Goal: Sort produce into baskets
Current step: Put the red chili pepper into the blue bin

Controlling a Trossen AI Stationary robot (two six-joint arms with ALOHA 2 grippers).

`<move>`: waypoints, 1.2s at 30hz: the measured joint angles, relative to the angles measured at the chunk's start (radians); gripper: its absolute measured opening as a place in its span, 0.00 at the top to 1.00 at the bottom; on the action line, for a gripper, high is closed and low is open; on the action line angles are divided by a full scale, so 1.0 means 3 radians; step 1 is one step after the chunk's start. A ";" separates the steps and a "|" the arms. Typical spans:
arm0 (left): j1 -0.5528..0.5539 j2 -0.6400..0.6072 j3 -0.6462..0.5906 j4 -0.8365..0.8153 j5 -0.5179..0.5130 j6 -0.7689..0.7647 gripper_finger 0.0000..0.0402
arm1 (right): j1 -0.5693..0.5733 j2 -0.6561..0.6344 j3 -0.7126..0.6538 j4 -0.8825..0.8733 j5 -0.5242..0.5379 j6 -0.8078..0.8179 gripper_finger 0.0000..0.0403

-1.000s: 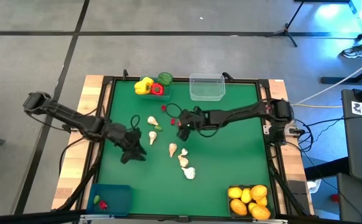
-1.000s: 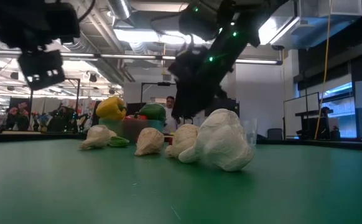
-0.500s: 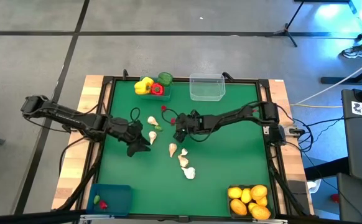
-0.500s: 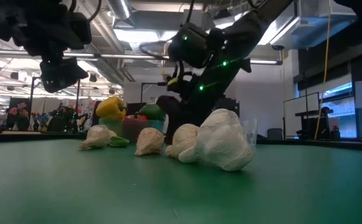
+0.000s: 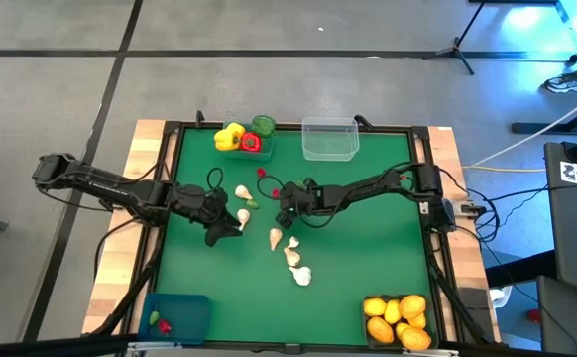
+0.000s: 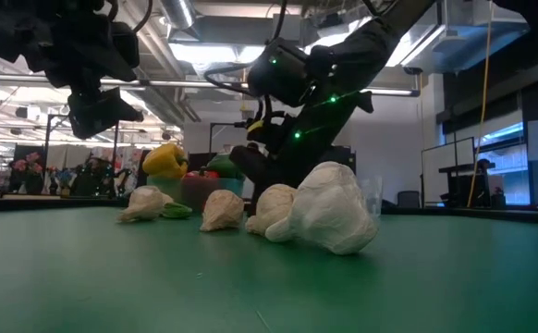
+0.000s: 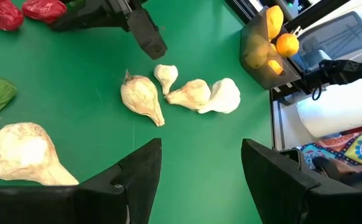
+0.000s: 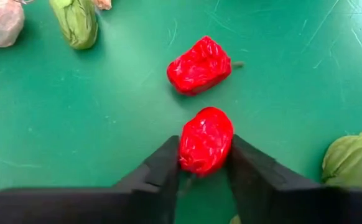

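Between right gripper (image 8: 203, 163) fingers sits an unlabelled red piece (image 8: 205, 140).

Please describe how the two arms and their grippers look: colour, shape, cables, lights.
Both arms are black, slim and jointed, with black cables looping near the wrists. The left gripper has two broad, flat dark fingers; the right gripper has similar ones. Small green lights glow on the right arm.

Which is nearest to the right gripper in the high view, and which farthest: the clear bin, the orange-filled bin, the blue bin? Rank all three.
From the right gripper:
1. Clear bin, at the table's far edge.
2. Orange-filled bin, near right corner.
3. Blue bin, near left corner.
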 joint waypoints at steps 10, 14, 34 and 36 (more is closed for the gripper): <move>0.0000 0.0001 0.0000 0.0040 -0.0195 0.0001 0.46 | 0.0002 -0.0190 -0.0014 0.0011 -0.0262 -0.0024 0.90; 0.0000 0.0001 0.0000 0.0206 -0.0521 0.0006 0.46 | 0.0001 -0.0386 -0.0013 0.0038 -0.0366 -0.0024 0.89; 0.0214 0.0006 -0.0001 0.1394 -0.1136 0.0880 0.32 | 0.0072 -0.1122 -0.0007 0.0566 -0.0816 -0.0100 0.89; 0.0265 0.0006 -0.0001 0.1391 -0.1150 0.0878 0.26 | 0.0110 -0.1128 -0.0008 0.0637 -0.0836 -0.0104 0.89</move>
